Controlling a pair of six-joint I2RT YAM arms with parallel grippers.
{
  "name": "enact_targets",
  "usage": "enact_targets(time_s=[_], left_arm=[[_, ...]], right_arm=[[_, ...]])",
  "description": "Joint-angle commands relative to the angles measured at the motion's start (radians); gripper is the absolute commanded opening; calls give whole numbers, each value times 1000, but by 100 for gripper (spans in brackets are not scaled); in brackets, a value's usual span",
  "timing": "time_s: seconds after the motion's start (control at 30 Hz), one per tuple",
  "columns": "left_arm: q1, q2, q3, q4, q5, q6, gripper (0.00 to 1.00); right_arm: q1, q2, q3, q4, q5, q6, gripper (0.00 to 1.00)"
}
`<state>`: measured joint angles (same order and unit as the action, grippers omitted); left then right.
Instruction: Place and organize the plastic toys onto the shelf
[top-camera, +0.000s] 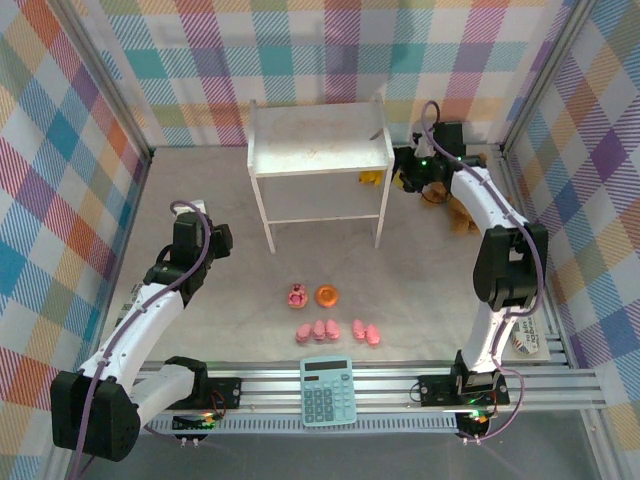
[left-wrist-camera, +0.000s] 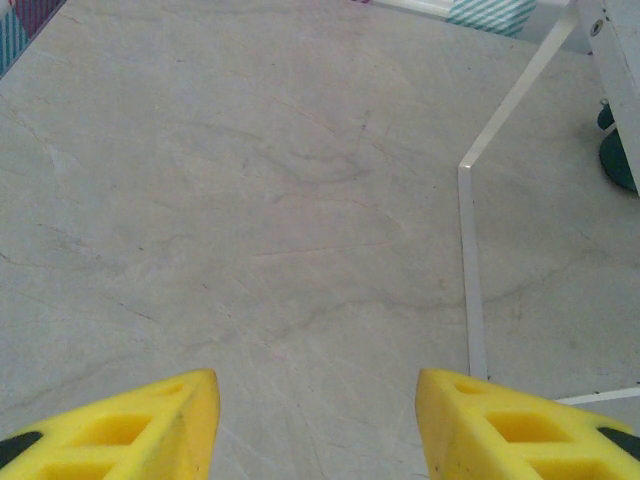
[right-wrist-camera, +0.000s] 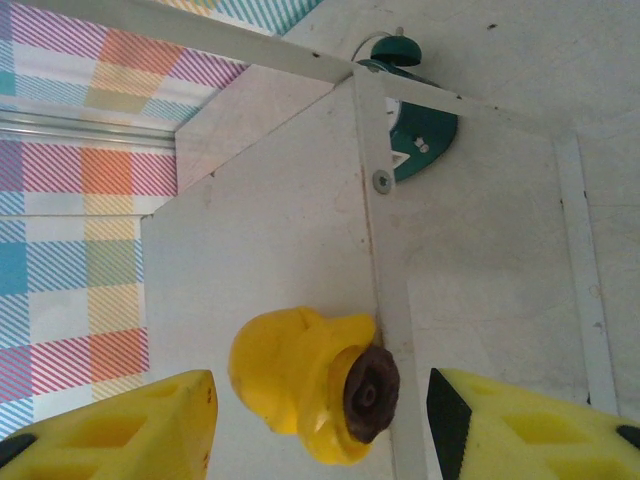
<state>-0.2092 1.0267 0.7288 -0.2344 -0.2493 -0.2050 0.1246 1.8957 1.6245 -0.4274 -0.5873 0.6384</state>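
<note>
The yellow duck (right-wrist-camera: 295, 385) lies on its side on the lower board (right-wrist-camera: 270, 230) of the white shelf (top-camera: 320, 140), its brown underside against a thin white leg (right-wrist-camera: 385, 250). My right gripper (right-wrist-camera: 320, 430) is open, a finger on each side of the duck, neither touching it. From above, the duck (top-camera: 371, 179) shows at the shelf's right end beside my right gripper (top-camera: 404, 172). Several pink pigs (top-camera: 325, 329), an orange ring (top-camera: 327, 295) and a pink cupcake piece (top-camera: 297, 296) lie on the table in front of the shelf. My left gripper (left-wrist-camera: 318, 430) is open over bare table at the left.
A teal calculator (top-camera: 328, 392) lies at the near edge. A brown plush animal (top-camera: 460, 215) sits right of the shelf, under my right arm. A shelf leg (left-wrist-camera: 468, 270) stands ahead and right of my left gripper. A dark green alarm clock (right-wrist-camera: 420, 140) sits past the shelf.
</note>
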Motion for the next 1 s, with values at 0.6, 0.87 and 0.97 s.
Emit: enact_targets(time_s=[0.6, 0.87, 0.97], left_arm=[[-12, 10, 28, 18, -22, 17, 54], [-10, 5, 23, 15, -27, 20, 54], [-10, 4, 22, 14, -27, 21, 54]], right_arm=[[42, 83, 116, -99, -9, -70, 56], [45, 91, 127, -111, -10, -80, 38], [46, 90, 126, -119, -12, -86, 31]])
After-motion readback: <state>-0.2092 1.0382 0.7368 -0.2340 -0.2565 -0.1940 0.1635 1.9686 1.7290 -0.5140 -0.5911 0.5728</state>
